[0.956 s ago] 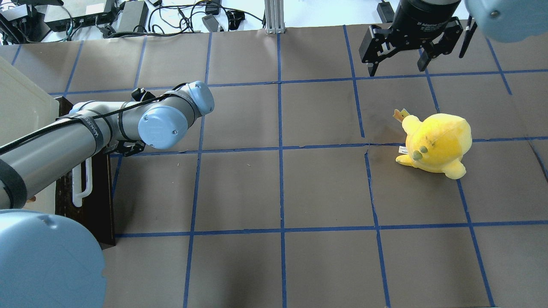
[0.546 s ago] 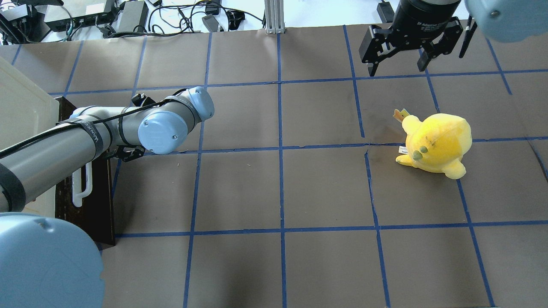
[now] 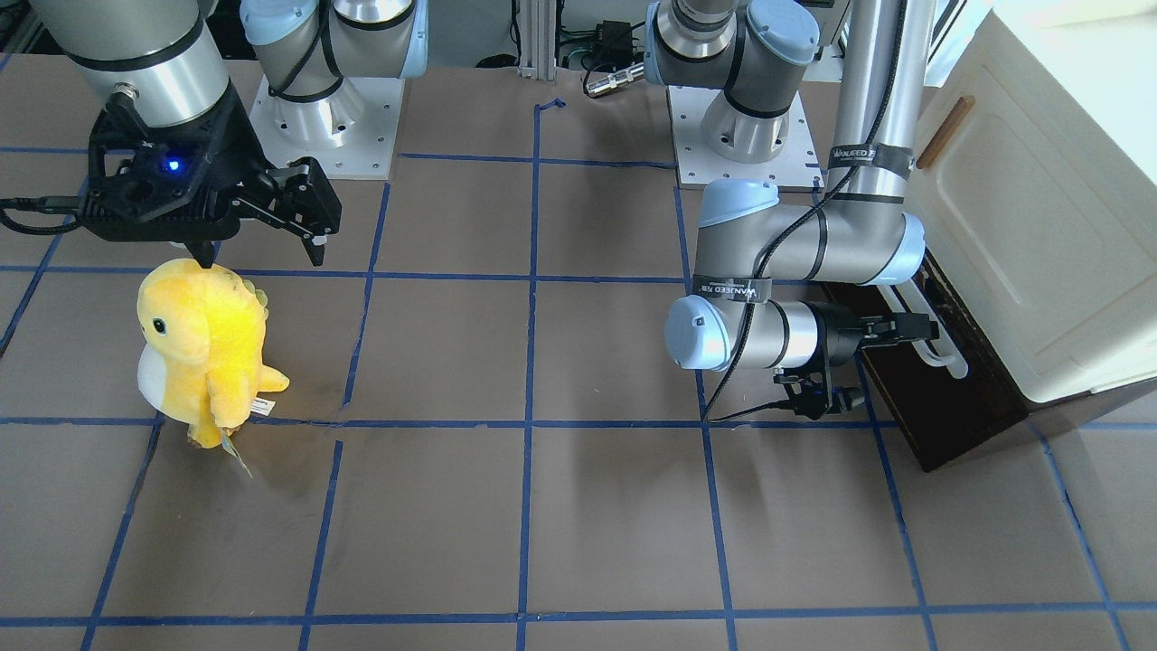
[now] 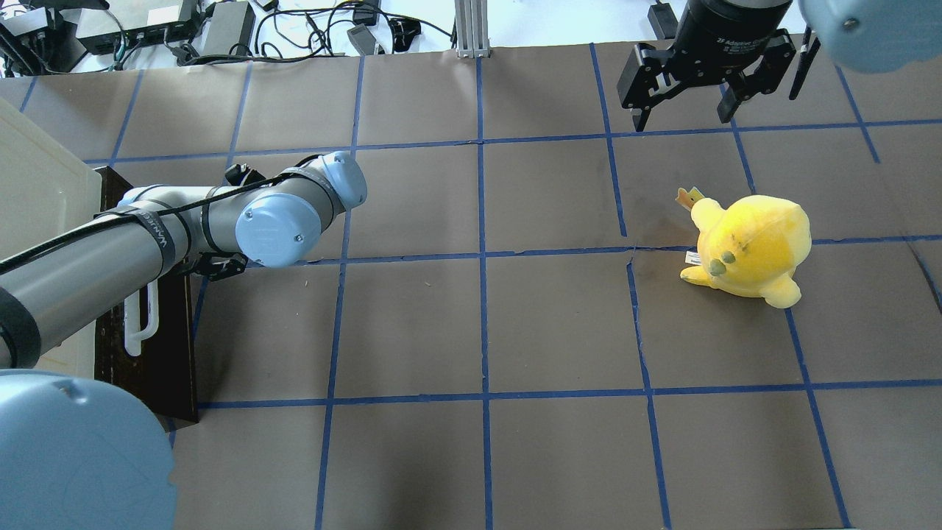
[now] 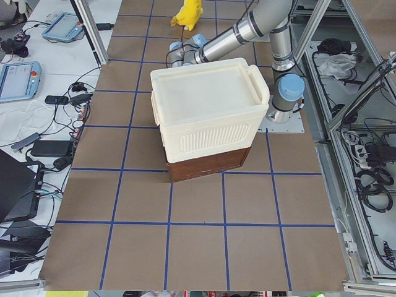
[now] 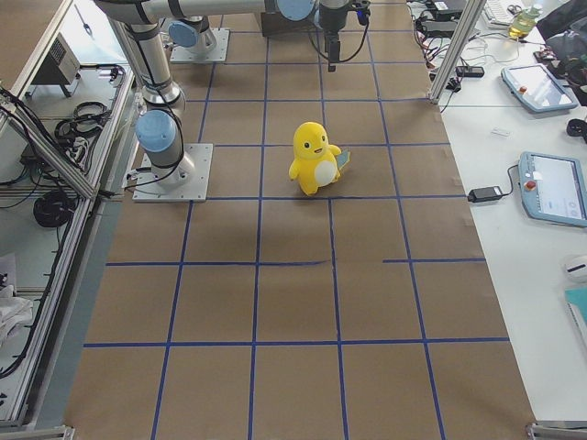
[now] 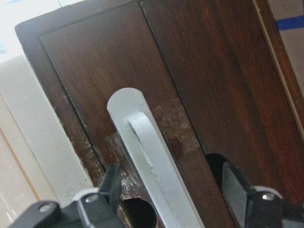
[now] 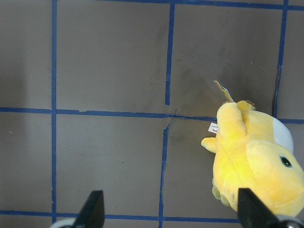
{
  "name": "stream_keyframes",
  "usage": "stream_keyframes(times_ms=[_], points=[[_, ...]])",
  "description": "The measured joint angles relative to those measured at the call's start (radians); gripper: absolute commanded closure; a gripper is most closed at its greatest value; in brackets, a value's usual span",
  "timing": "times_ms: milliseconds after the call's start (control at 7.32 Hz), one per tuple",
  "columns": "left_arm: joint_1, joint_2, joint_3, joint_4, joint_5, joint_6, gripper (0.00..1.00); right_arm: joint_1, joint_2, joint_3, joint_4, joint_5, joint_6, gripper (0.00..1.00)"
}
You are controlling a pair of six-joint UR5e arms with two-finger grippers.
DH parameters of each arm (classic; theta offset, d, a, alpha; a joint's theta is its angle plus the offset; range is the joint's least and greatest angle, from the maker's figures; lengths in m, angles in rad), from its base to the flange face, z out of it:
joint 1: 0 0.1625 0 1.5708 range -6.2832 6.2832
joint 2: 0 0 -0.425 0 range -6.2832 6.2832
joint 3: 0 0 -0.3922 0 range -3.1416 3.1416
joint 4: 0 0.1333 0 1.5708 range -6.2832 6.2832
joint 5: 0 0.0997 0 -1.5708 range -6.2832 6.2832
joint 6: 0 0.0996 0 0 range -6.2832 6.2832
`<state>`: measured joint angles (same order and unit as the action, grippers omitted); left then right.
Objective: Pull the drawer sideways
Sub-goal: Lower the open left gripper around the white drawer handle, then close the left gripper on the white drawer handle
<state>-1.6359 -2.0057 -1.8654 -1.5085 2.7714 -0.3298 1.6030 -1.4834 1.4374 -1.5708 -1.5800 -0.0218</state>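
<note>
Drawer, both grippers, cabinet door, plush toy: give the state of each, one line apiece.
Drawer: looks shut; no pale inside showing.
Left gripper: open, straddling the white handle, not clamped.
Right gripper: open, empty, above the table.
Cabinet door: shut.
Plush toy: upright on the table.

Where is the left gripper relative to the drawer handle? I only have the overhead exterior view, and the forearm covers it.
Observer: The left wrist view shows the left gripper open. The white bar handle runs between its fingers, with a gap on each side.
Operator: Is the drawer out at all?
Observer: In the front-facing view, only the dark front of the drawer shows, with no pale inside.
Operator: What sits above it?
Observer: A cream cabinet door with a small wooden handle.
</note>
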Motion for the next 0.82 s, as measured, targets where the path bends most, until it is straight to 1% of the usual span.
stream_keyframes(times_ms=[546,820], points=[[0.005,0.005,-0.013,0.001,0.012,0.001,0.22,0.0,0.0,0.0,0.0,0.0,0.0,0.0],[0.008,0.005,-0.014,0.001,0.012,0.0,0.25,0.0,0.0,0.0,0.0,0.0,0.0,0.0]])
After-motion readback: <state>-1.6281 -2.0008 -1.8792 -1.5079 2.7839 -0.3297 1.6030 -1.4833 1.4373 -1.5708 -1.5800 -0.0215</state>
